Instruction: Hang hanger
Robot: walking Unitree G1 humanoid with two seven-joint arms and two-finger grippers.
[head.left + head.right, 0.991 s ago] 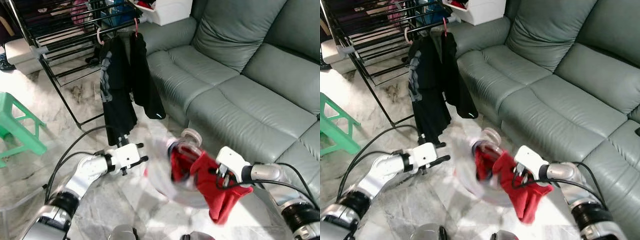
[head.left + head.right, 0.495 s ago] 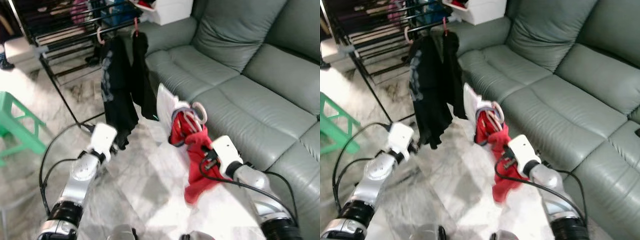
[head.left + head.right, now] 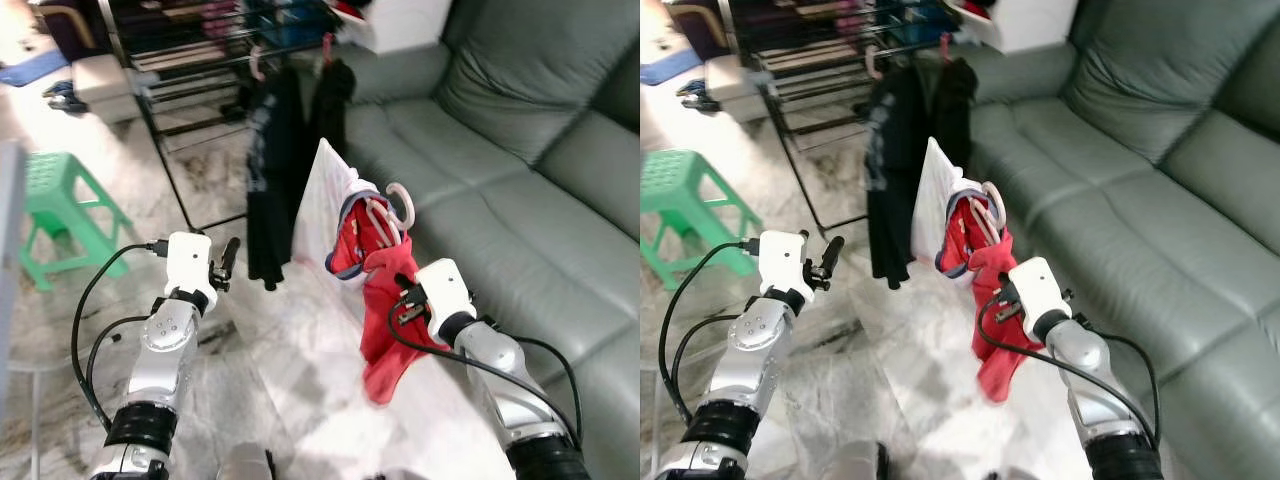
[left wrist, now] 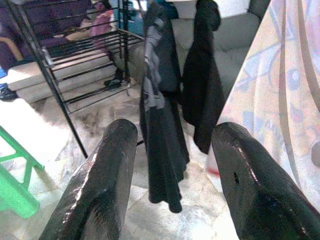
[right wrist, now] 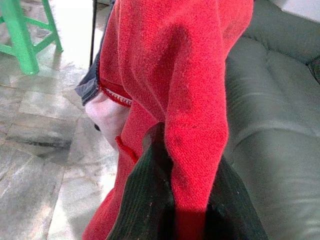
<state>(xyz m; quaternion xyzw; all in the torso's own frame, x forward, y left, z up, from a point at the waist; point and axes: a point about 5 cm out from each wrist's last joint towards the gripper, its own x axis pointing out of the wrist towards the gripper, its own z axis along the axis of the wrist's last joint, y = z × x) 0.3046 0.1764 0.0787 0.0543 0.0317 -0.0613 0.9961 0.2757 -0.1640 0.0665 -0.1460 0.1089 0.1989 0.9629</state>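
Observation:
My right gripper (image 3: 403, 300) is shut on a red garment (image 3: 385, 310) that hangs from a pale hanger (image 3: 396, 205), with a white printed cloth (image 3: 322, 195) on the same hanger. I hold the bundle up in front of the sofa, to the right of the black drying rack (image 3: 190, 60). In the right wrist view the red garment (image 5: 175, 80) runs between the fingers (image 5: 145, 200). Two black garments (image 3: 280, 170) hang on the rack's rail. My left gripper (image 3: 225, 262) is open and empty, raised over the floor below the rack, its fingers (image 4: 100, 185) pointing at the black garments (image 4: 162, 110).
A grey-green leather sofa (image 3: 530, 160) fills the right side. A green plastic stool (image 3: 60, 215) stands at the left on the marble floor (image 3: 290, 380). A white box (image 3: 405, 20) rests on the sofa arm behind the rack.
The view has swung left and the rack now sits nearer the middle. My left arm has lifted with its gripper pointing up at the rack. The right gripper still holds the garment bundle raised.

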